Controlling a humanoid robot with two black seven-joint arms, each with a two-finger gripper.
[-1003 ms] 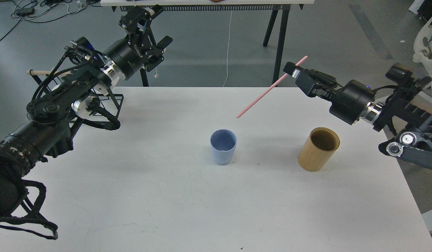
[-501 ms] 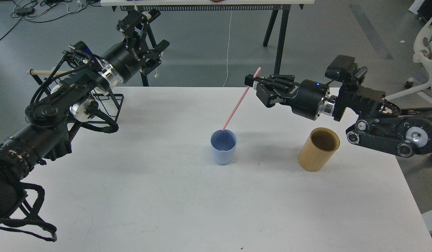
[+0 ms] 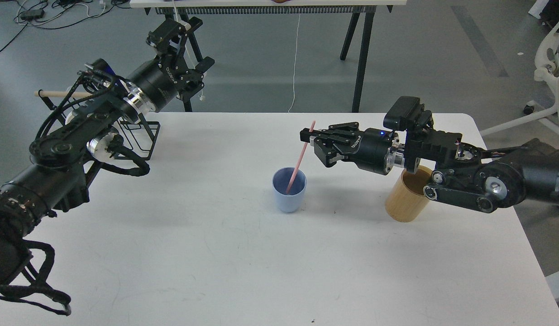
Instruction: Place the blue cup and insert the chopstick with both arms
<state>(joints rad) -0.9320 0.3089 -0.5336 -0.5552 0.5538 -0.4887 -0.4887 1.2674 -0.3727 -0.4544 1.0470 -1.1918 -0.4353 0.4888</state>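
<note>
chopstick (image 3: 298, 156) lower end in blue cup (image 3: 289, 196) | right gripper (image 3: 309, 136) clamps its top | left gripper (image 3: 179, 43) spread, empty

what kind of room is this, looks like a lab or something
Most likely a robotics lab or workshop: a bare grey floor, loose cables lying on it, and a plain white table as a test bench.

Left arm (image 3: 75, 140) raised toward the far left, wrist angled up, left gripper (image 3: 179, 45) high with fingers spread apart. Right arm (image 3: 483, 176) stretched low leftward, wrist level, right gripper (image 3: 308, 136) with fingers closed around a thin stick.
</note>
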